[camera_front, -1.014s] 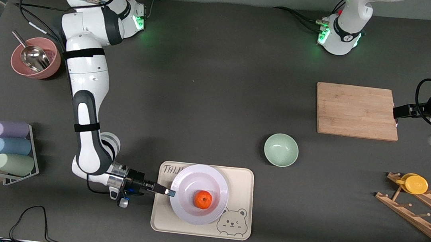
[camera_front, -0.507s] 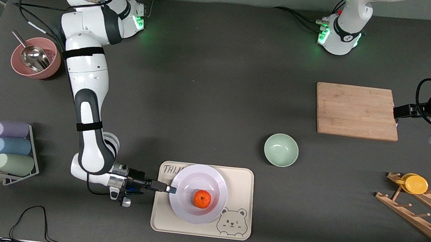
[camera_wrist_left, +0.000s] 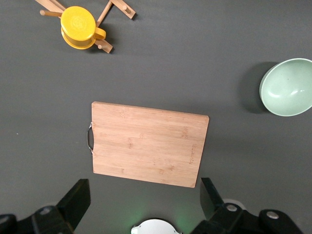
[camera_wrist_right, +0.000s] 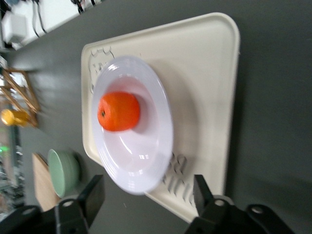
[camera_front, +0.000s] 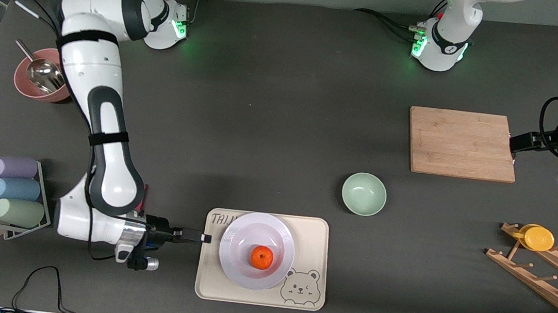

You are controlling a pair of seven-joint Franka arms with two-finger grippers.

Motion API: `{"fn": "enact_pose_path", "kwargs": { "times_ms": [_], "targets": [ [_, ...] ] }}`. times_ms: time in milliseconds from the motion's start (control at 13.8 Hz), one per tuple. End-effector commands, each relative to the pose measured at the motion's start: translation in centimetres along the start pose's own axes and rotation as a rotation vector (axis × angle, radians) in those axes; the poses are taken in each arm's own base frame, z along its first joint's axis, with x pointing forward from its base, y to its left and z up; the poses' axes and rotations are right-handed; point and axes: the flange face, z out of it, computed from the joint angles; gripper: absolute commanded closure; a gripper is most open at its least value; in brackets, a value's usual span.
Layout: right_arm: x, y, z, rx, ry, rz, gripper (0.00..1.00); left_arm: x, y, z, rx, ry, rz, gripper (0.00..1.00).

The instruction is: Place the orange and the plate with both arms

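The pale lavender plate (camera_front: 241,269) lies flat on the cream bear tray (camera_front: 314,238), close to the front camera. The orange (camera_front: 261,257) rests in the plate's shallow centre. My right gripper (camera_front: 204,238) is low over the tray's edge toward the right arm's end, open and just clear of the plate's rim. The right wrist view shows the plate (camera_wrist_right: 146,161), the orange (camera_wrist_right: 118,111) and the tray (camera_wrist_right: 209,73), with the right gripper (camera_wrist_right: 147,190) holding nothing. My left gripper (camera_front: 516,145) waits open and empty beside the wooden cutting board (camera_front: 462,143).
A mint-green bowl (camera_front: 364,193) stands between tray and cutting board. A wooden rack with a yellow cup (camera_front: 537,238) is at the left arm's end. A pink bowl with a metal scoop (camera_front: 44,75) and a rack of pastel cups (camera_front: 11,190) stand at the right arm's end.
My right gripper has opened, let go of the plate's rim and drawn back toward the right arm's end. The plate now sits on the tray on its own. The left arm has barely moved.
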Motion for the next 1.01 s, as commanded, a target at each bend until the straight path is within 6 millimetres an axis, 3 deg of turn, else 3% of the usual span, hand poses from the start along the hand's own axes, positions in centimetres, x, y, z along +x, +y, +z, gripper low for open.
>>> {"fn": "enact_pose_path", "kwargs": {
  "times_ms": [0,217,507,724,941],
  "targets": [
    [-3.0,-1.5,-7.7,-0.129,-0.106,-0.048,0.00,-1.3,1.0,-1.7,0.003,0.015,0.032,0.00],
    [-6.5,-4.9,-16.5,-0.367,-0.145,-0.141,0.00,-1.8,3.4,-1.6,0.012,0.004,0.076,0.00],
    [-11.6,-6.5,-26.7,-0.542,-0.133,-0.047,0.00,-2.5,5.0,-1.7,0.026,-0.012,0.107,0.00],
    [-15.5,-8.8,-31.8,-0.653,-0.116,0.026,0.00,-3.0,5.1,-2.1,0.025,-0.018,0.112,0.00],
    [-18.6,-9.0,-35.1,-0.678,-0.079,0.059,0.00,-3.3,5.1,-2.3,0.025,-0.016,0.144,0.00]
  ]
}}
